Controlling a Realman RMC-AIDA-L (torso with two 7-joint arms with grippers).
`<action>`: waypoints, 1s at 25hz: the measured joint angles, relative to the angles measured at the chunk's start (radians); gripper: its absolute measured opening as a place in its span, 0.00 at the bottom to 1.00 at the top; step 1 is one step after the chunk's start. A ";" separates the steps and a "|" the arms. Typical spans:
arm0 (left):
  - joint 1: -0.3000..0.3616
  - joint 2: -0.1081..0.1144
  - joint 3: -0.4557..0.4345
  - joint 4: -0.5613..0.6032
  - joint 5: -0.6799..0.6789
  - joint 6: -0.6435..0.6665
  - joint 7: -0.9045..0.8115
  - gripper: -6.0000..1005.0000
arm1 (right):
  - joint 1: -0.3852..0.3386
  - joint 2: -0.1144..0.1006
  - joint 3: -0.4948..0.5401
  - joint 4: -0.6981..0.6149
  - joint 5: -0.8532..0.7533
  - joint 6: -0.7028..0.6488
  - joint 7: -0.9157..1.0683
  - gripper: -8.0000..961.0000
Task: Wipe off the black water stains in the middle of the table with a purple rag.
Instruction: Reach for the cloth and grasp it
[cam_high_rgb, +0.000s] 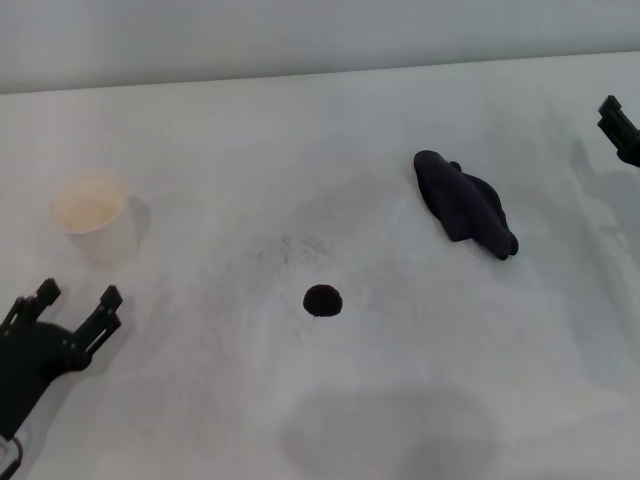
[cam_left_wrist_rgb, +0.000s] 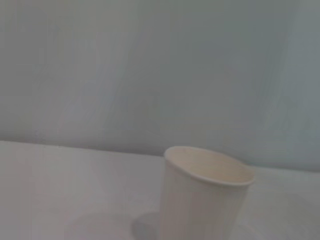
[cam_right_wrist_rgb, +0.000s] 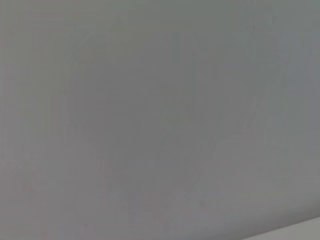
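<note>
White and wide, the flat counter (cam_high_rgb: 200, 420) fills almost all of the head view, with a pale grey wall behind its far edge. Near the middle of the counter sits the small round black water stain (cam_high_rgb: 322, 300). Just beyond it, a little to the robot's left, there is a faint grey speckled smudge (cam_high_rgb: 290, 247). The very dark purple soft rag (cam_high_rgb: 465, 203) lies crumpled on the counter, farther back and to the robot's right of the stain, well apart from it. It touches no hand.

On the left side of the counter stands a white paper cup (cam_high_rgb: 95, 217), upright and open at the top. The left wrist view shows this same cup (cam_left_wrist_rgb: 204, 195) from the side, in front of the grey wall.

The black left hand (cam_high_rgb: 75, 299) is at the near left corner, nearer than the cup, with its two fingers apart and nothing between them. The black right hand (cam_high_rgb: 620, 128) is only partly seen at the far right edge of the head view, so I cannot tell if it is apart or together. The right wrist view shows mostly plain grey wall, perhaps with a thin strip of the counter in one corner.
</note>
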 joint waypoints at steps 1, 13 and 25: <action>0.020 0.001 -0.002 -0.007 -0.003 -0.040 -0.004 0.87 | 0.006 0.000 -0.003 0.000 0.000 -0.006 0.000 0.86; 0.142 0.013 -0.186 -0.002 -0.020 -0.284 -0.008 0.86 | -0.005 -0.004 -0.060 -0.097 -0.179 0.010 0.324 0.86; 0.127 0.014 -0.247 0.022 -0.037 -0.269 -0.008 0.86 | -0.046 -0.011 -0.477 -0.747 -0.611 -0.021 1.010 0.84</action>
